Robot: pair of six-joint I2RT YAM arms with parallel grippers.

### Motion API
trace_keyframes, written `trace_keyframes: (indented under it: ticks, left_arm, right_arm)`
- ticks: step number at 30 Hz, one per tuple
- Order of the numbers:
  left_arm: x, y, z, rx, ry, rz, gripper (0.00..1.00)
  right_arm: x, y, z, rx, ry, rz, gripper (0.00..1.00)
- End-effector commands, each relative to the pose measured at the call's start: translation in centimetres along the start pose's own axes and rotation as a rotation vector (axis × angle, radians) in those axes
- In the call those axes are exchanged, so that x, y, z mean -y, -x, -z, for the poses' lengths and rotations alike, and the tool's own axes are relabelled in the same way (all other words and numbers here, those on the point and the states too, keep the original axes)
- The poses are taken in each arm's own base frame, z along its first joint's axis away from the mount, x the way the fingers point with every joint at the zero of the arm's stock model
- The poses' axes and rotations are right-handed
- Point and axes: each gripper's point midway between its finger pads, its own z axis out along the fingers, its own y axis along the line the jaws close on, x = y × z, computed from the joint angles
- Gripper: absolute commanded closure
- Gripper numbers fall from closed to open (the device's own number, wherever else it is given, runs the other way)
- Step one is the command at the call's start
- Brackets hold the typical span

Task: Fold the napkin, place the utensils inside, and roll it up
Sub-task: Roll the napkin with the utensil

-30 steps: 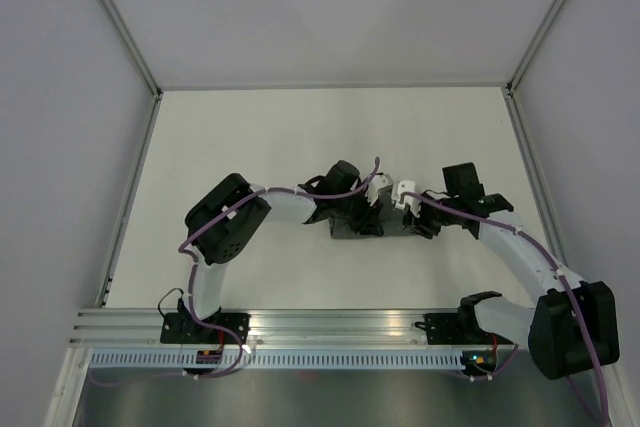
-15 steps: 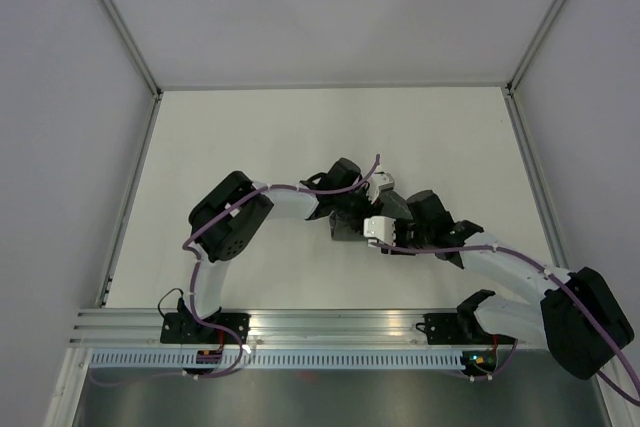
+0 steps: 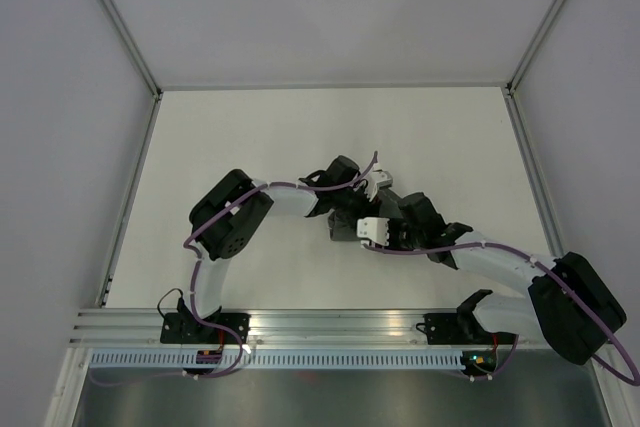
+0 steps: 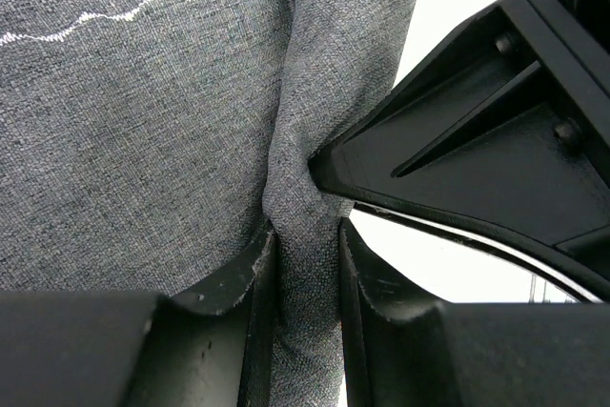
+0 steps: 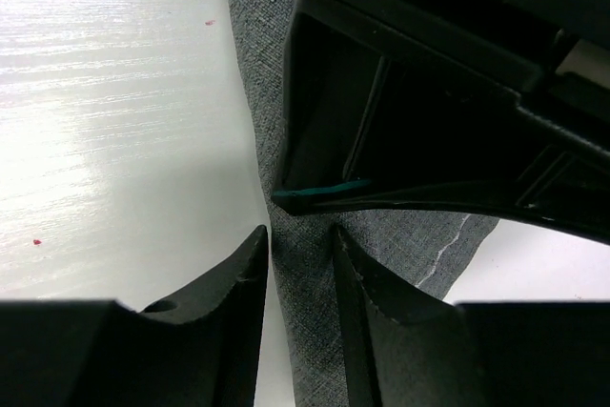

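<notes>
napkin (image 4: 143, 140): dark grey, coarse flecked weave, white wavy stitch line (image 4: 143, 5) near the hem. bunched into a raised fold running down the left wrist view, flatter cloth beside it. located mid-table between the two grippers, mostly hidden under them from above.

left gripper (image 4: 307, 245): clamped on that fold, cloth squeezed tight between the fingers.

right gripper (image 5: 297, 240): set astride the napkin's edge, narrow gap, cloth in between; cannot tell whether pinched or only flanked. black body of the opposite gripper close ahead in each wrist view.

table (image 3: 250, 137): white, faintly streaked sheen, a few tiny red specks (image 5: 36, 241). boxed in by pale grey walls (image 3: 320, 7) with metal corner posts (image 3: 130, 37); aluminium rail (image 3: 330, 322) along the near edge.
</notes>
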Motion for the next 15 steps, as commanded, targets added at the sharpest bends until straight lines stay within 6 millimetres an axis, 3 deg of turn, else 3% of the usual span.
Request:
trace_keyframes:
  ticks: [1, 4, 5, 7, 11, 15]
  left_arm:
    - [0.3, -12.8, 1.1, -0.364, 0.028, 0.31, 0.97]
    - [0.3, -12.8, 1.2, -0.371, 0.023, 0.319, 0.97]
    - [0.3, -12.7, 1.1, -0.372, 0.021, 0.319, 0.97]
    - [0.4, -12.6, 1.1, -0.377, 0.018, 0.323, 0.97]
    - [0.4, -13.0, 1.0, -0.391, 0.015, 0.339, 0.97]
    - [0.4, -13.2, 1.2, -0.397, 0.018, 0.346, 0.97]
  right_arm:
    - [-0.8, -2.2, -0.5, -0.074, -0.004, -0.004, 0.61]
    - [-0.9, -2.4, -0.3, -0.081, -0.013, 0.003, 0.62]
    - [-0.9, -2.4, -0.3, -0.079, -0.017, 0.008, 0.52]
    - [-0.9, -1.9, 0.4, -0.066, -0.01, 0.012, 0.44]
    - [0.0, 0.0, 1.8, -0.008, -0.017, 0.065, 0.4]
    - [-1.2, 0.6, 2.4, 0.028, 0.101, 0.052, 0.37]
